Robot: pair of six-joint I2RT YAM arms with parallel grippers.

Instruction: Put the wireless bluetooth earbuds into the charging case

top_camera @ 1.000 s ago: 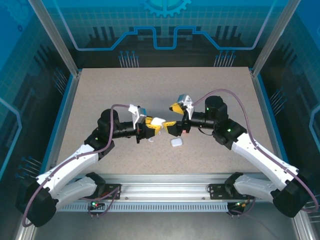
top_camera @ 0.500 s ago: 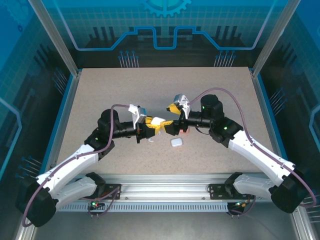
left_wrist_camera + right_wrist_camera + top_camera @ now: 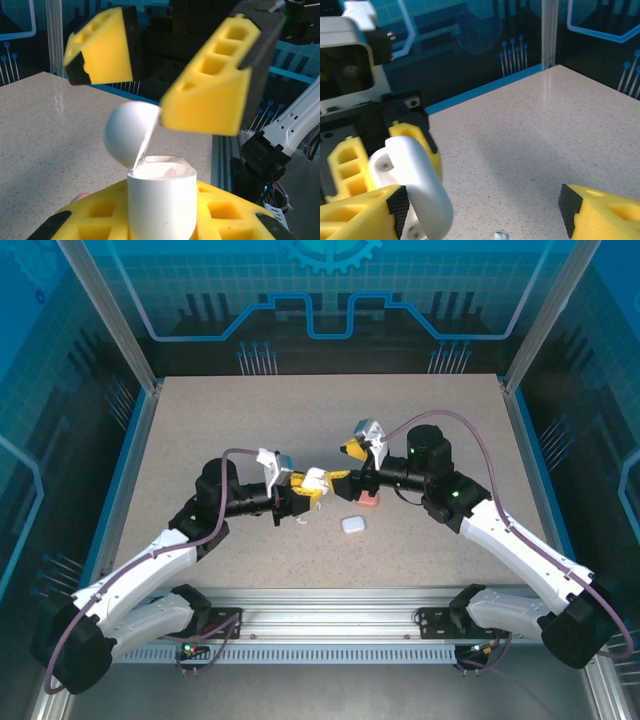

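Evidently the right end effector [image 3: 338, 480] had shifted over the last second. A moment before, it hung high over the pink case [image 3: 368, 500]. At this point it had moved slightly toward the back, leaving that pink case uncovered on the tabletop [image 3: 250, 420], and its yellow fingers [image 3: 210, 90] stood directly over the charging case [image 3: 161, 200]. Those fingers were wide apart, one on each side above the raised lid [image 3: 131, 135], and nothing could be seen between them.

The left end effector [image 3: 312, 488] had not moved in that time. It remained clamped on the body of the white charging case, holding it off the tabletop near the middle of the workspace with the lid open and the mouth turned toward the right arm.

A closed white case [image 3: 352, 525] lay on the tabletop just in front of the pink one. From the right wrist a tiny white piece [image 3: 500, 234], probably an earbud, lay on the surface below the two end effectors, apart from both.

That suggested the arms had met for an insertion or a lid push. With the right fingers apparently empty, I judged that no earbud was being carried in, though whether any already sat inside could not be told.
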